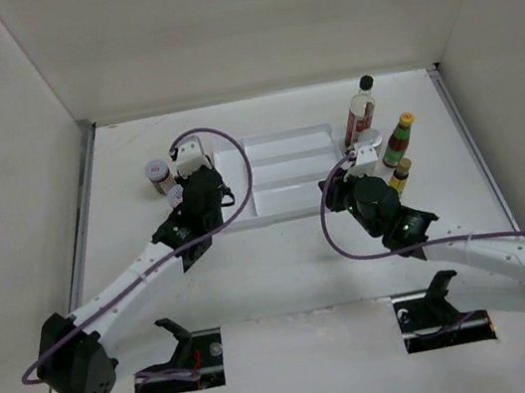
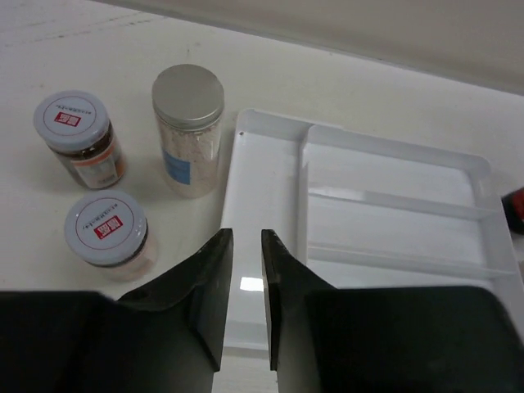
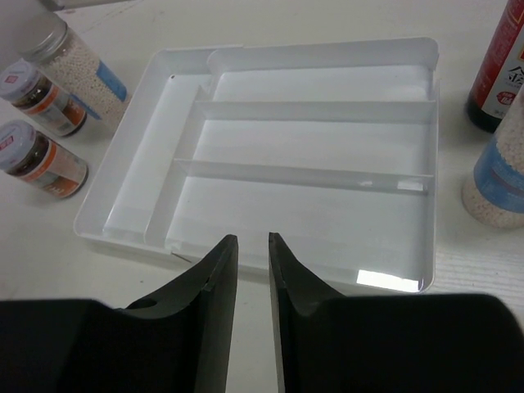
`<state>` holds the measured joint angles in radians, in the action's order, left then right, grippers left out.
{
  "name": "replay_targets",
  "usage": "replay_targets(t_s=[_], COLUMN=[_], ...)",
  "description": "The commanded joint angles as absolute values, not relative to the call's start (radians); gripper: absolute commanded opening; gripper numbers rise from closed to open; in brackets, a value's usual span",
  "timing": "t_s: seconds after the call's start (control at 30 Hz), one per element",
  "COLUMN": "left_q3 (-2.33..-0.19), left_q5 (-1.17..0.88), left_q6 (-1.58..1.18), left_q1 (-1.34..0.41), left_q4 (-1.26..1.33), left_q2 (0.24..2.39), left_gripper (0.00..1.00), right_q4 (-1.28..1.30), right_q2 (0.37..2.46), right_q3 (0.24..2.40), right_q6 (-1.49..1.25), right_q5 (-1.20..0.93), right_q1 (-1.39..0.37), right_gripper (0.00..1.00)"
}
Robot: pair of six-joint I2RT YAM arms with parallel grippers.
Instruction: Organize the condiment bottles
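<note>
The white tray [image 1: 284,175] lies mid-table with no bottles in it. Left of it stand a grey-lidded shaker [image 2: 188,129] and two squat red-labelled jars [image 2: 78,137] [image 2: 109,233]. Right of it stand a black-capped bottle [image 1: 361,109], a yellow-capped red-labelled bottle [image 1: 397,141], a small dark yellow-capped bottle [image 1: 400,174] and a second shaker [image 3: 499,172]. My left gripper [image 2: 246,237] hovers over the tray's near left edge, jaws nearly together and empty. My right gripper [image 3: 253,241] hovers before the tray's near edge, jaws nearly together and empty.
The tray [image 3: 303,164] has one long compartment on the left and three crosswise ones. White walls enclose the table on the left, back and right. The arms' cables loop over the tray's near corners [image 1: 239,175].
</note>
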<state>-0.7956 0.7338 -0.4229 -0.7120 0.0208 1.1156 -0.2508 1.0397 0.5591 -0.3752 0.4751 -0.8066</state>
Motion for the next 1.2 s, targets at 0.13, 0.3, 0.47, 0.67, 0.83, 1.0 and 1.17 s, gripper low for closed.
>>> replay_targets(t_s=[0.13,0.3,0.47,0.67,0.83,1.0,1.17], left_q3=[-0.991,-1.054,-1.069,-1.152,-1.226,-1.249,-1.25], left_q5=[0.667,0.62,0.627,0.609,0.58,0.572,0.566], left_q6=[-0.417,-0.414,-0.413,-0.41,-0.408,-0.41,-0.413], left_q1=[-0.527,-0.458,-0.424,-0.404,-0.367,-0.361,-0.36], left_q4=[-0.011,0.005,0.035,0.037,0.017,-0.008,-0.008], left_q2=[1.305,1.407,1.448,1.546,1.62,1.678,1.707], left_gripper=[0.41,0.69,0.81,0.82,0.82,0.79,0.66], right_q4=[-0.284,-0.284,-0.282,-0.285,-0.293,-0.295,-0.295], right_q2=[1.063,1.072,1.077,1.072,1.074,1.075,1.092], right_q3=[0.58,0.583,0.589,0.588,0.586,0.584,0.587], right_q6=[-0.38,-0.373,-0.368,-0.364,-0.364,-0.362,-0.362], right_q5=[0.494,0.489,0.486,0.486,0.485,0.485,0.485], right_q1=[-0.803,-0.805,-0.805,-0.805,-0.806,-0.806,-0.806], right_gripper=[0.36,0.41,0.51,0.68,0.74,0.77,0.8])
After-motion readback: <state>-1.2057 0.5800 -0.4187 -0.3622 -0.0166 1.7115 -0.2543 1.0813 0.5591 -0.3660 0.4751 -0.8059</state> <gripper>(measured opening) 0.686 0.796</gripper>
